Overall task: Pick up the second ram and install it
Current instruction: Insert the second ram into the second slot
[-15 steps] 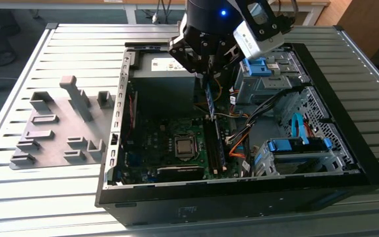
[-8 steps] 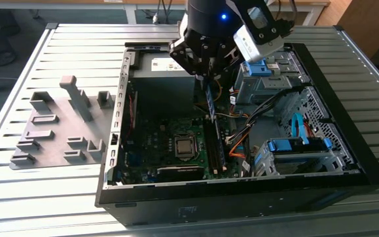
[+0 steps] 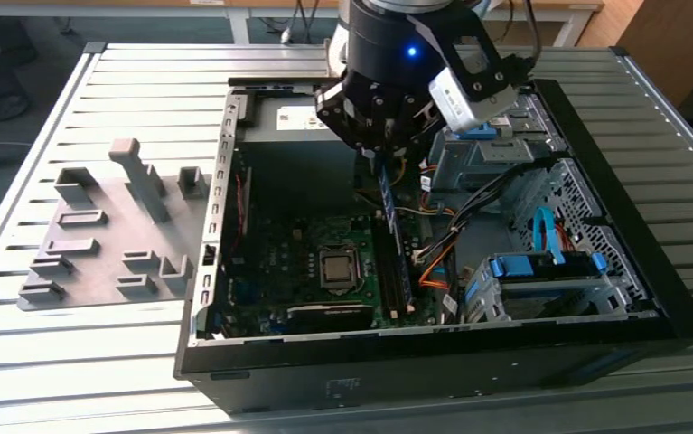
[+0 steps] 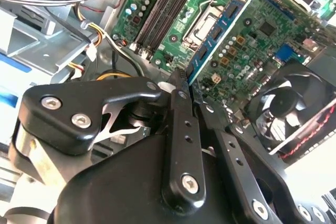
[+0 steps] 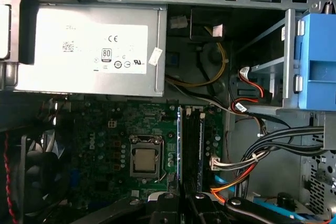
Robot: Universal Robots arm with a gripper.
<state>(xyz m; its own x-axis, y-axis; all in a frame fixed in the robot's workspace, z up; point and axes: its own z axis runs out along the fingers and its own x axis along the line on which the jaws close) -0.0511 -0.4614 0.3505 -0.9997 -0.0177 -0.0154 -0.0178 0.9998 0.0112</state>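
My gripper (image 3: 379, 163) hangs inside the open computer case (image 3: 220, 226), over the motherboard (image 3: 285, 262). It is shut on the second ram (image 3: 388, 206), a thin blue-green strip that points down from the fingers towards the black memory slots (image 3: 397, 276). In the second wrist view the second ram (image 4: 220, 27) shows its row of black chips, reaching out from the fingertips (image 4: 181, 77) above the board. In the first wrist view the second ram (image 5: 179, 145) appears edge-on, just beside the memory slots (image 5: 193, 145), with the gripper (image 5: 181, 200) in front of it.
A power supply (image 5: 89, 51) fills the case's far end. The CPU socket (image 5: 145, 162) lies beside the slots and a fan (image 4: 294, 108) sits past it. Cable bundles (image 3: 443, 244) and a blue drive cage (image 3: 545, 271) crowd the exterior view's right. A grey fixture block (image 3: 105, 235) rests on the table.
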